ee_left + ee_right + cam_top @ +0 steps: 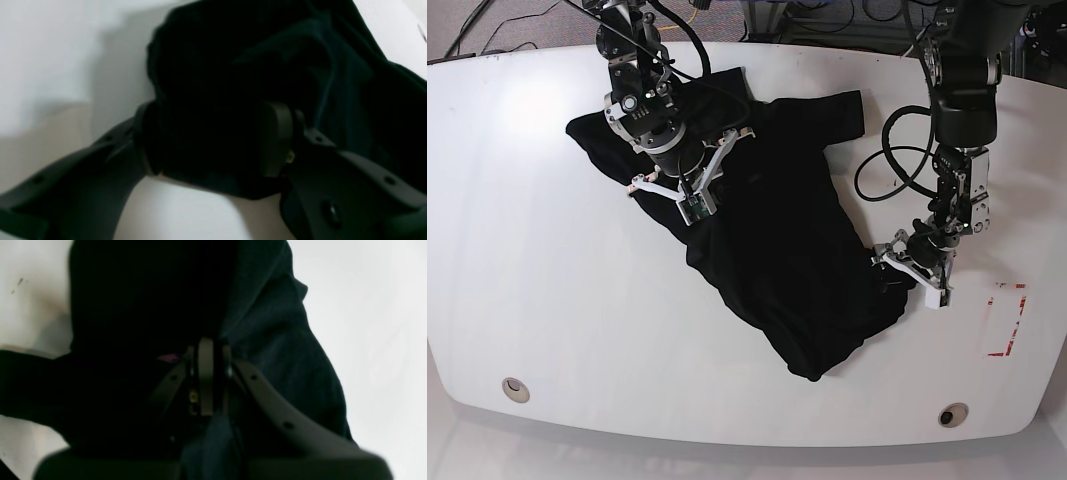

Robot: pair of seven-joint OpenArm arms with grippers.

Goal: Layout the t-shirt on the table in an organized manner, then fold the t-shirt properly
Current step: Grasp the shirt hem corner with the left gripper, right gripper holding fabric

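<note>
The black t-shirt [777,250] lies crumpled and slanted across the white table [547,300], from the far left to the near middle. My right gripper [692,200] holds the shirt's upper part raised above the table. In the right wrist view its fingers [205,373] are pressed together, shut on the t-shirt [273,340]. My left gripper [905,272] sits at the shirt's right edge. In the left wrist view the left gripper [210,140] stands open and wide, with a bunch of the t-shirt [233,66] filling the gap between its jaws.
A red tape outline [1007,320] marks the table at the right. Two round grommet holes [515,388] [952,414] sit near the front edge. Cables [887,160] hang from the arm on the base view's right.
</note>
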